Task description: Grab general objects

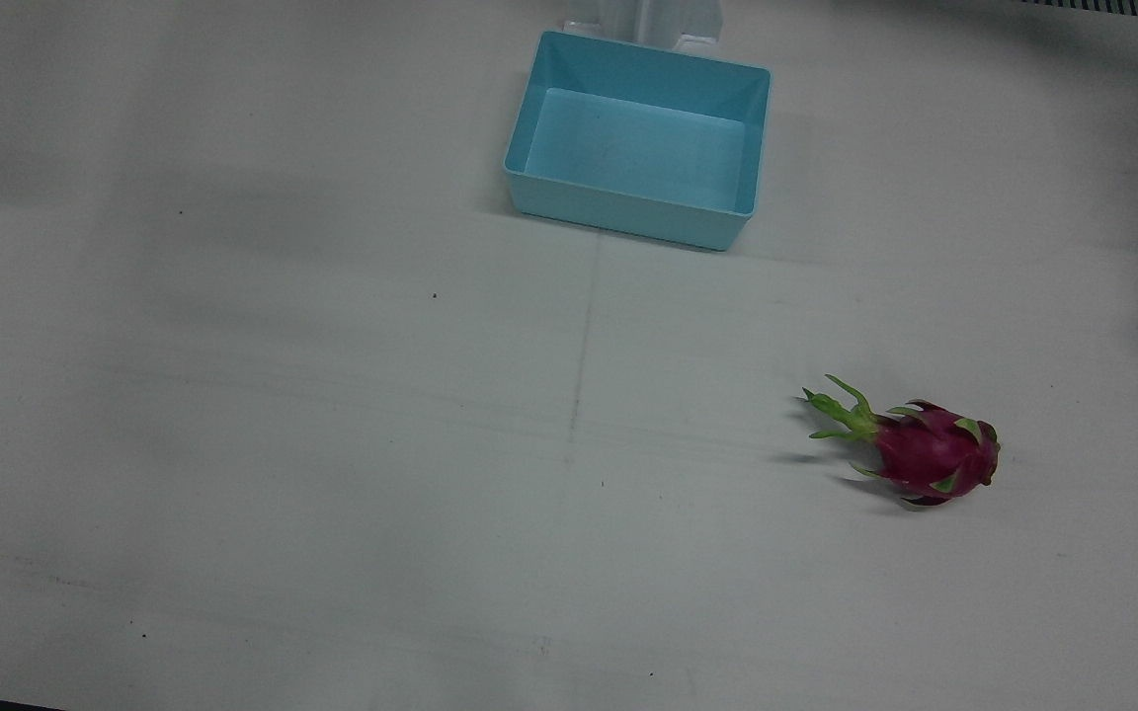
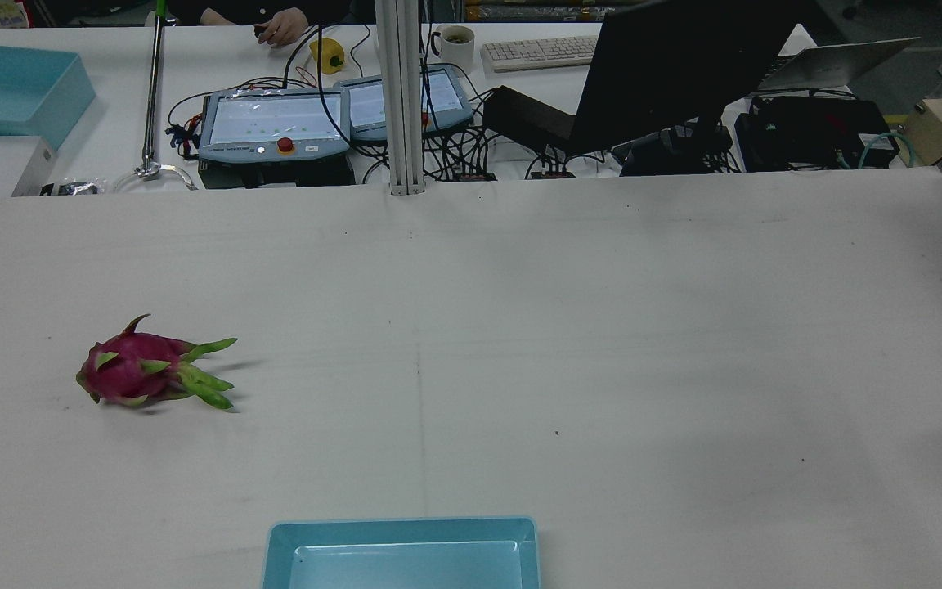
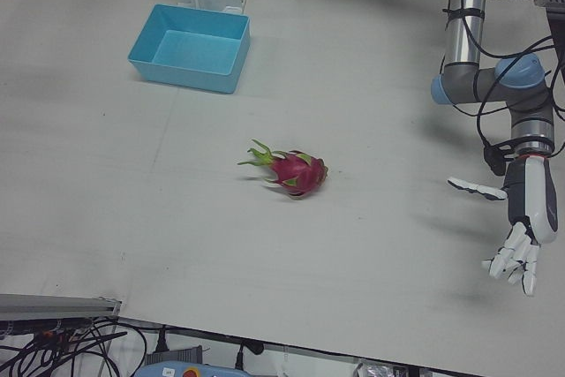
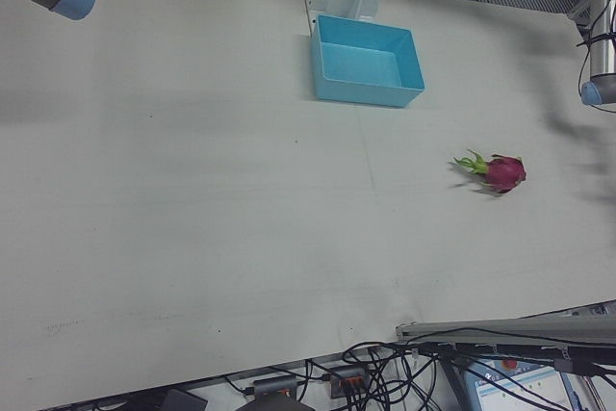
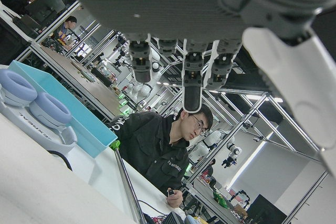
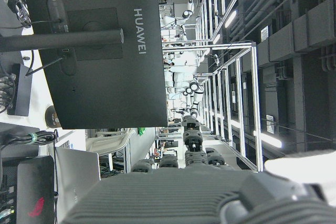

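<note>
The left hand (image 3: 521, 240) is held above the table (image 3: 371, 218) edge with fingers (image 3: 512, 262) spread, nothing grasped. The right hand (image 6: 199, 192) is seen only in its own view; its fingers are spread. The dragon fruit (image 3: 296, 171) is lying on the table on the left arm's side, well apart from the left hand. A blue bin (image 1: 638, 138) is placed near the pedestals.

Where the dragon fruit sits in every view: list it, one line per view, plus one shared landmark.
Front view: dragon fruit, lower right.
Rear view: left of centre.
Left-front view: middle.
Right-front view: right of centre.
Left hand view: not in it.
Right hand view: not in it.
Landmark: the blue bin, seen in all four table views.
</note>
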Robot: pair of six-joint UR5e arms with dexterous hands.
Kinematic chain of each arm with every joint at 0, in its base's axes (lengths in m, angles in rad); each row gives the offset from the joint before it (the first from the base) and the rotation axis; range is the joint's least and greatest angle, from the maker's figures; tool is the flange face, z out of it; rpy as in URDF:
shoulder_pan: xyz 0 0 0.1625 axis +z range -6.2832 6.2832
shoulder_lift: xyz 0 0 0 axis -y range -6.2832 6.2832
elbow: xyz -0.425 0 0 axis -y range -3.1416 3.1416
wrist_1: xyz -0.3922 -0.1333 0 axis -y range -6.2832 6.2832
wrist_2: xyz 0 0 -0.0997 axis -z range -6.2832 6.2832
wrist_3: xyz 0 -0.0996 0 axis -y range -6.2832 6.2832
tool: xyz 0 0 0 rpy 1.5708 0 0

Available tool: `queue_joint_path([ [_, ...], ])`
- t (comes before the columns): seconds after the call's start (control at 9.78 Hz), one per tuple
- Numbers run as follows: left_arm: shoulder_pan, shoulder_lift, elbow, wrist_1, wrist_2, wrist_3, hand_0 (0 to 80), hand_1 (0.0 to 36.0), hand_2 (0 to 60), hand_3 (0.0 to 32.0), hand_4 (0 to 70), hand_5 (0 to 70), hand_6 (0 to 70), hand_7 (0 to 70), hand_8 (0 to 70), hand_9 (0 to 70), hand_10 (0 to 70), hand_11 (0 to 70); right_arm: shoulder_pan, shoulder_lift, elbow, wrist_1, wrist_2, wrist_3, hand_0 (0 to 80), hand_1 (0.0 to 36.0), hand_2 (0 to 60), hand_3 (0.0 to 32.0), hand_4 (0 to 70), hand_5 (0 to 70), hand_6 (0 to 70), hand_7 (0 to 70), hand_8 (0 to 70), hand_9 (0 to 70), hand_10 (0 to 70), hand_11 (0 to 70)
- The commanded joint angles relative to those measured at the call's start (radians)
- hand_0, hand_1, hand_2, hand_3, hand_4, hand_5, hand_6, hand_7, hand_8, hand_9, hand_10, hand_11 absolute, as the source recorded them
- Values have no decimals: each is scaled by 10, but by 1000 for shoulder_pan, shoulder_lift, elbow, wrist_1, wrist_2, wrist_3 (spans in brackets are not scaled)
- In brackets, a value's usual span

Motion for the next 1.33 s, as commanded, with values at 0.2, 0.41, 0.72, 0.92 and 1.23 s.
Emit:
queue_joint_path([
  [0.2,1,1,0,1,-1,0,466,70,0,0,192,51,214,391,32,73,118,180,0,0,0,0,0,0,0,0,0,0,0,0,0,0,0,0,0,0],
  [0.41,-1,1,0,-2,-1,1,467,72,0,0,188,52,207,385,31,64,114,175,0,0,0,0,-1,0,0,0,0,0,0,0,0,0,0,0,0,0],
  [0.72,7,-13,-34,-146,13,1,469,70,0,0,199,44,233,396,43,98,152,230,0,0,0,0,0,0,0,0,0,0,0,0,0,0,0,0,0,0],
  [0.92,143,-19,-137,-70,21,27,484,92,16,0,257,82,278,435,121,129,149,225,0,0,0,0,0,0,0,0,0,0,0,0,0,0,0,0,0,0],
  [1.23,167,-36,-375,137,92,118,497,119,67,0,262,110,250,425,118,71,67,106,0,0,2,-2,0,0,0,0,0,0,0,0,0,0,0,0,0,0],
])
